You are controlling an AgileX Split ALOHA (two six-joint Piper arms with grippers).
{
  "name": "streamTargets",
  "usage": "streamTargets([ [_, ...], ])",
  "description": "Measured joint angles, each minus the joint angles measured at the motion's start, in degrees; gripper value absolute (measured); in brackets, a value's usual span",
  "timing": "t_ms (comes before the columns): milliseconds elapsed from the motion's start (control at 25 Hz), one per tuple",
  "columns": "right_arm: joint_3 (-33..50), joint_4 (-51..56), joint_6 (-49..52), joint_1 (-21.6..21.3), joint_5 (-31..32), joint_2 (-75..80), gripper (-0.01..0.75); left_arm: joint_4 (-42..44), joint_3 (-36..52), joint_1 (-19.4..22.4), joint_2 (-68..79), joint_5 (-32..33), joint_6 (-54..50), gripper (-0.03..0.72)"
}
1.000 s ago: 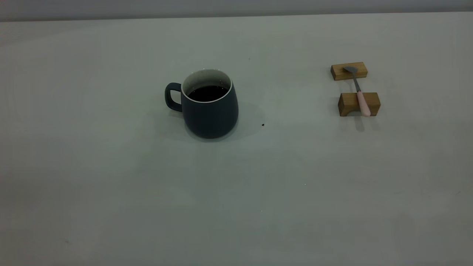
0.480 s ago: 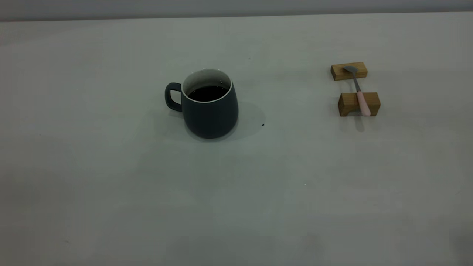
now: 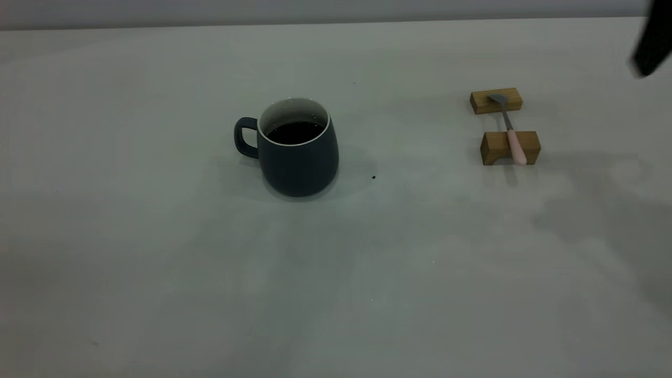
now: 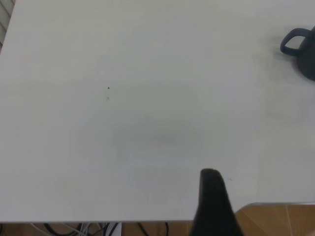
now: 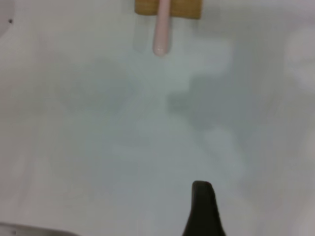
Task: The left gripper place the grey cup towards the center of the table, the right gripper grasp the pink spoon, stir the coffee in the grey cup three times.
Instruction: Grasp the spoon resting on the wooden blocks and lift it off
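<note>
Grey cup [image 3: 299,149] of coffee [image 3: 294,132] sits mid-table [image 3: 157,273], untouched. Pink spoon [image 3: 511,134] rests across two wooden blocks [image 3: 496,100] well to its right. The right arm [image 3: 653,42] has just entered above; stirring hasn't begun. Both grippers are open.

Grey wall [image 3: 315,10] behind, wooden floor [image 4: 280,221], loose cables [image 4: 74,228] underneath

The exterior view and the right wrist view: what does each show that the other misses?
Only the exterior view shows the whole grey cup with its coffee, the spoon's metal bowl, and both wooden blocks. Only the right wrist view shows a finger of the right hand low in its frame, well short of the spoon. Both show the pink spoon handle overhanging the near block on the table.
</note>
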State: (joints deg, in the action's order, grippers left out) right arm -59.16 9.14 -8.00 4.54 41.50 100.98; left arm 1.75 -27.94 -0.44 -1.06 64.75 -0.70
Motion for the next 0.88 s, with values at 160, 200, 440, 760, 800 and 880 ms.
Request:
streamTargets([
  [160, -8.3, -0.4, -1.1, 2.9, 0.1, 12.2, 0.62, 0.0, 0.0, 0.0, 0.0, 0.0, 0.0, 0.586],
  [200, -10.6, -0.9, -0.9, 3.7, 0.4, 14.8, 0.62, 0.0, 0.0, 0.0, 0.0, 0.0, 0.0, 0.586],
  [440, -22.6, -2.9, 0.6, 6.2, 4.9, 29.3, 0.619, 0.0, 0.0, 0.0, 0.0, 0.0, 0.0, 0.586],
  [760, -26.3, -3.1, 0.6, 6.3, 3.9, 33.1, 0.609, 0.0, 0.0, 0.0, 0.0, 0.0, 0.0, 0.586],
  [800, -26.3, -3.1, 0.5, 6.3, 3.7, 33.7, 0.609, 0.0, 0.0, 0.0, 0.0, 0.0, 0.0, 0.586],
  [880, -26.3, -3.1, 0.4, 6.3, 2.9, 34.9, 0.609, 0.0, 0.0, 0.0, 0.0, 0.0, 0.0, 0.586],
])
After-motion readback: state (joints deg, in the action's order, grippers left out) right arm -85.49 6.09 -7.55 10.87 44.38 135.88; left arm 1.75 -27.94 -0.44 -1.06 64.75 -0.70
